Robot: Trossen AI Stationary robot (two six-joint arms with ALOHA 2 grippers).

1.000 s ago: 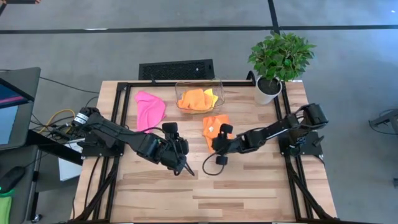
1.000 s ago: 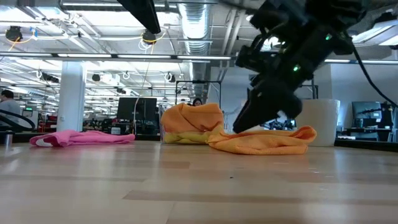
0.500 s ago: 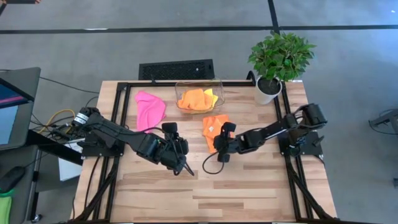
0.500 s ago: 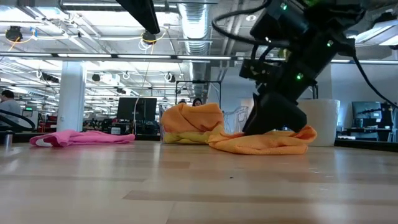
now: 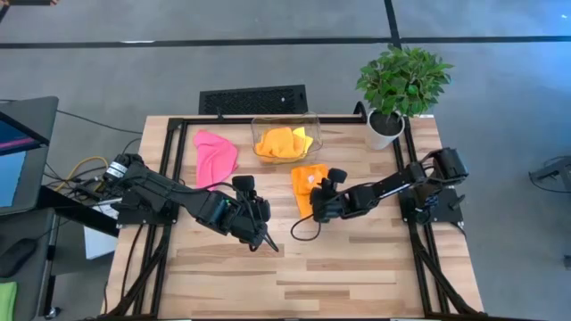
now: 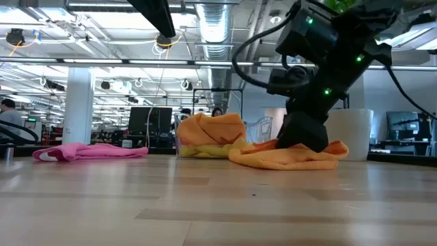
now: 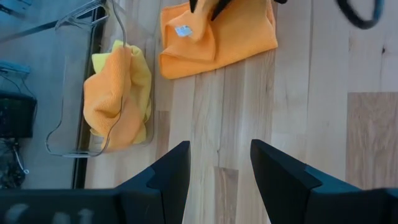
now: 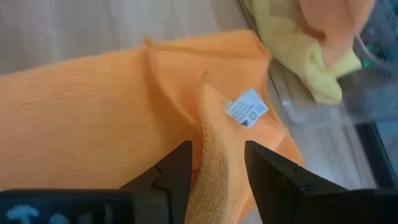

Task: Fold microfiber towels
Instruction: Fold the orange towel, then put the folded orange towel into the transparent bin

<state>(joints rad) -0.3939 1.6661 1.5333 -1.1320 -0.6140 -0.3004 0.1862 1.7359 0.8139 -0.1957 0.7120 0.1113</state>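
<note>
An orange towel (image 5: 305, 175) lies rumpled on the table just in front of the clear bin (image 5: 314, 121). It has a raised fold and a white tag (image 8: 245, 107). My right gripper (image 8: 214, 168) is open and slants down onto it, one finger on each side of the fold (image 8: 210, 146). A pink towel (image 5: 217, 156) lies flat at the far left. Another orange towel (image 7: 109, 93) and a yellow one (image 7: 142, 74) sit bunched in the bin. My left gripper (image 5: 265, 241) hangs open above bare wood near the middle, with nothing between its fingers. My right gripper's open fingers (image 6: 304, 140) come down at a slant from the table's right onto the orange towel's top, straddling the raised fold (image 8: 208, 140) near the tag. The fingertips are in sight in the wrist view, but I cannot tell whether they touch the cloth. The towel lies on the table.
A potted plant (image 5: 401, 85) in a white pot (image 6: 351, 133) stands at the far right corner. A black frame (image 5: 169, 125) borders the table. Bare wood (image 5: 357, 267) stretches along the near half.
My right gripper has moved toward the far edge and a little down, from beside the orange towel's near end to over its middle. Its wrist has turned and tipped more steeply downward. The towel lies as before.
</note>
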